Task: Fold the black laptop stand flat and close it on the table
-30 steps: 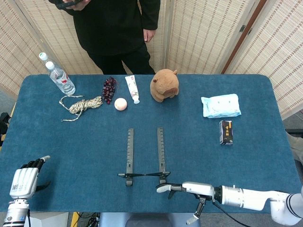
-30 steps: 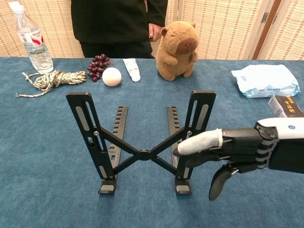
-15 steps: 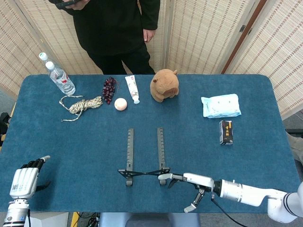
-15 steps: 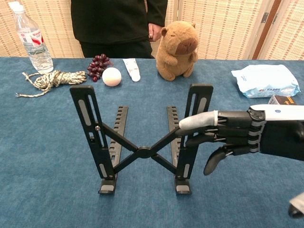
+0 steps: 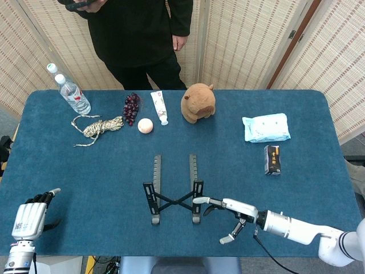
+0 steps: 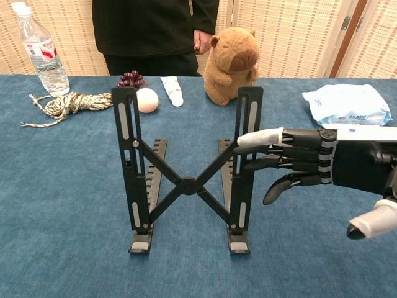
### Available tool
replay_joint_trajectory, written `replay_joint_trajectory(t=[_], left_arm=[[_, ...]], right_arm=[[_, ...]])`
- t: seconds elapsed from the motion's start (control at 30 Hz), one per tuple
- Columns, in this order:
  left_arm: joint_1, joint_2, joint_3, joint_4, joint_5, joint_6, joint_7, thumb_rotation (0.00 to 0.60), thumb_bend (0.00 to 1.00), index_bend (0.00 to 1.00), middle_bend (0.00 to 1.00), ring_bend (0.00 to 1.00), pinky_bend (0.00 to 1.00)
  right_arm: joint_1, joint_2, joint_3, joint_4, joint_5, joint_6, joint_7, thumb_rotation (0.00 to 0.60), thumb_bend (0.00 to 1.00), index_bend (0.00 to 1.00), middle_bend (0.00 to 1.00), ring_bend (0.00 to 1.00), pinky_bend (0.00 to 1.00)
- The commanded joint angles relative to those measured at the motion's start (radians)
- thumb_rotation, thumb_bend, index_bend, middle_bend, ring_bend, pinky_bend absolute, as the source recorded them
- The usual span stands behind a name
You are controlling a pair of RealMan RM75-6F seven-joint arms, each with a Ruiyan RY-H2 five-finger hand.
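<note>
1. Stand (image 5: 174, 194), head view: it sits at lower centre of the frame on the blue table (image 5: 319, 131), its two base rails running up the frame and its crossed struts and uprights at the lower end. The right hand (image 5: 231, 214) reaches in from the lower right with fingers stretched out, the fingertips (image 5: 199, 200) at the right upright; it grips nothing. The left hand (image 5: 29, 220) is at the lower left corner, well apart from the stand, fingers extended and holding nothing.

2. Stand (image 6: 189, 167), chest view: it fills the middle of the frame, both uprights raised nearly vertical, the X-shaped struts crossing between them, base rails flat on the table behind. The right hand (image 6: 322, 167) comes from the right edge, fingers spread and straight; the top fingertip (image 6: 248, 139) touches the outer side of the right upright, pressing rather than clasping. The left hand does not show here.

3. Progress, as I judge it: the folding is only begun. The uprights are still apart, and they remain erect and the struts open. Left to do: lay the uprights down onto the rails and leave the stand flat on the table.
</note>
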Motion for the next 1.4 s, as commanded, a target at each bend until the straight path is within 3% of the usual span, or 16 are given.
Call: replay_joint_trajectory(t=[0.03,0.47,0.67,1.0,1.1,1.4], left_arm=[[0.0,0.0,-0.001,0.0,0.0,0.0,0.0,0.6,0.06,0.23,0.35,0.35,0.46],[-0.002,-0.001,-0.001,0.0,0.004,0.0,0.001,0.6,0.06,0.23,0.35,0.34,0.46],[-0.015,-0.004,-0.003,0.006,0.027,0.005,-0.004,0.6,0.06,0.23,0.34,0.35,0.46],[-0.114,-0.043,-0.035,0.101,0.23,0.095,-0.121,0.6,0.06,0.22,0.24,0.31,0.46],[-0.163,-0.065,-0.044,0.147,0.303,0.124,-0.165,0.6,0.02,0.2,0.23,0.29,0.43],[-0.32,-0.162,-0.063,0.298,0.427,0.141,-0.318,0.6,0.0,0.05,0.13,0.19,0.32]], right_arm=[[-0.001,0.002,-0.003,-0.001,-0.01,0.007,-0.001,0.6,0.0,0.0,0.0,0.0,0.23],[-0.006,0.023,-0.004,-0.023,-0.011,0.008,-0.023,0.6,0.0,0.0,0.0,0.0,0.23],[-0.013,0.053,0.007,-0.075,0.021,-0.03,-0.117,0.6,0.0,0.0,0.0,0.0,0.23],[-0.037,0.177,0.08,-0.314,0.18,-0.163,-0.543,0.6,0.0,0.0,0.0,0.0,0.23],[-0.054,0.21,0.11,-0.379,0.247,-0.194,-0.683,0.6,0.0,0.0,0.0,0.0,0.23],[-0.115,0.24,0.222,-0.5,0.453,-0.218,-1.134,0.6,0.0,0.0,0.0,0.0,0.23]])
